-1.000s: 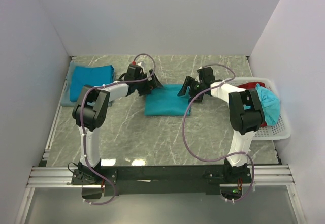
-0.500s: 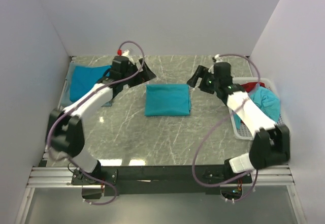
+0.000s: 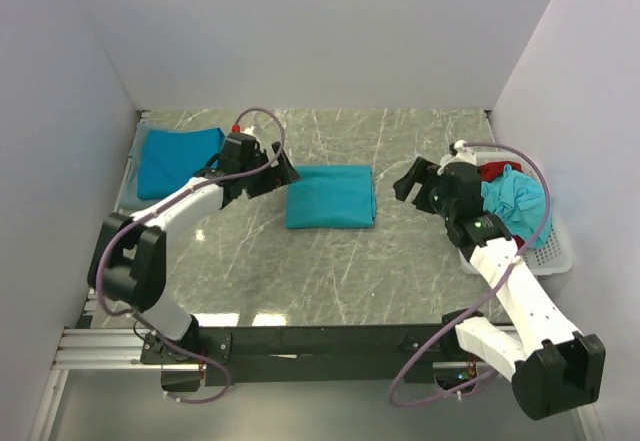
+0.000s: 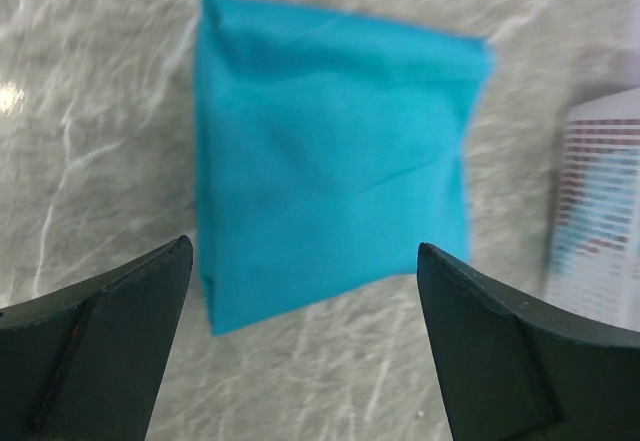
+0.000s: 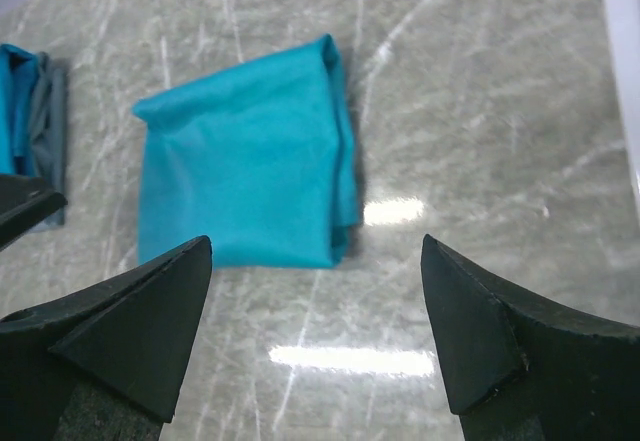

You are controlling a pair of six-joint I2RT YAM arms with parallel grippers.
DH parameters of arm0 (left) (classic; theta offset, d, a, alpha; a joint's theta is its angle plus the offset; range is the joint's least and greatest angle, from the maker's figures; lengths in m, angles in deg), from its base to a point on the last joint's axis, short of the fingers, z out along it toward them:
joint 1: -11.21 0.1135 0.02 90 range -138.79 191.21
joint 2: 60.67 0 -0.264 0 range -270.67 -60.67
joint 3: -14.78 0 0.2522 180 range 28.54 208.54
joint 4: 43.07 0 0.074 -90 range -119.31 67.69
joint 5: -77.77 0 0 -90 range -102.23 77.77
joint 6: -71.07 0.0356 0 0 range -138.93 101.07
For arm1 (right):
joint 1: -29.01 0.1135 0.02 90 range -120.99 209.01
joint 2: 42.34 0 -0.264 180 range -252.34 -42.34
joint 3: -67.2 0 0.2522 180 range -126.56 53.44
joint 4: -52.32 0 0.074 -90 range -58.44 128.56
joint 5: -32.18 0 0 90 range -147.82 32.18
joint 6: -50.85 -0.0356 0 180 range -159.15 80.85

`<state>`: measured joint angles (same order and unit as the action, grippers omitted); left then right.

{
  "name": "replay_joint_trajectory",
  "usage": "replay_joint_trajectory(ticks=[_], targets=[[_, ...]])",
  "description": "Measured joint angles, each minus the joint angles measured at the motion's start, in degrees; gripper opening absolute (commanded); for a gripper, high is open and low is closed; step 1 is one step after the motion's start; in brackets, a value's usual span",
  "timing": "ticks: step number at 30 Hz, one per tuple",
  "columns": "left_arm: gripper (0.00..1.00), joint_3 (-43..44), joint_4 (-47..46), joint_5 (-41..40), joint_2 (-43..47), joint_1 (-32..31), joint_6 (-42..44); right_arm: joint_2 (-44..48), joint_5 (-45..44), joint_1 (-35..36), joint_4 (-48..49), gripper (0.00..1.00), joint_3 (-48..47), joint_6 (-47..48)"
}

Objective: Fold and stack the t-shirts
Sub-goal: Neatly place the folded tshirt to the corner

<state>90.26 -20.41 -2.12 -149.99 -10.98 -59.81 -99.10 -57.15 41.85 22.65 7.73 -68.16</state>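
The left gripper (image 3: 283, 171) has its two fingers (image 4: 110, 346) wide apart, and nothing is between them; the folded t-shirt (image 3: 331, 197) lies flat on the table (image 3: 330, 271) just ahead of these fingertips, and in the left wrist view it shows in the gap between them (image 4: 330, 151); from the top view the fingertips are very near the left edge of this shirt, and I cannot tell if they touch it; behind this gripper, on the side away from its fingertips, a second folded t-shirt (image 3: 178, 159) lies near the far left corner; the right gripper (image 3: 410, 183) also has its fingers (image 5: 500, 331) spread apart and it holds nothing; the folded t-shirt is ahead of its fingertips with bare table between, and in the right wrist view it sits nearer to the left finger than to the right one (image 5: 245, 171); behind the right gripper, the white basket (image 3: 555, 256) holds a crumpled t-shirt (image 3: 518, 201) with a red garment (image 3: 493, 169) just beside it, both well apart from the fingers.
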Motion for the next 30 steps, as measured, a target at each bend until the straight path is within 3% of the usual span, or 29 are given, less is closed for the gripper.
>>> replay_joint_trajectory(ticks=[7,17,23,26,27,30], targets=[[0.99,0.8,0.4,-0.9,-9.3,-0.1,0.2,4.6,-1.8,0.0,-2.6,0.91,2.8,0.4],[0.97,9.3,0.5,0.0,-21.2,-1.8,0.3,5.5,-4.3,0.0,-4.0,0.91,3.0,1.9],[0.78,14.0,1.0,-0.6,-25.2,-3.6,0.7,5.5,-5.0,0.0,-4.3,0.91,3.0,2.5],[0.63,14.6,0.9,-1.0,-26.2,-4.4,0.6,5.5,-5.4,0.0,-4.3,0.92,3.1,2.8],[0.52,14.7,0.8,-1.0,-26.4,-4.5,0.5,5.5,-5.5,0.0,-4.3,0.92,3.1,2.8],[0.32,14.8,1.3,-2.4,-26.9,-5.2,0.3,5.5,-5.7,0.0,-4.2,0.92,3.5,3.0]])
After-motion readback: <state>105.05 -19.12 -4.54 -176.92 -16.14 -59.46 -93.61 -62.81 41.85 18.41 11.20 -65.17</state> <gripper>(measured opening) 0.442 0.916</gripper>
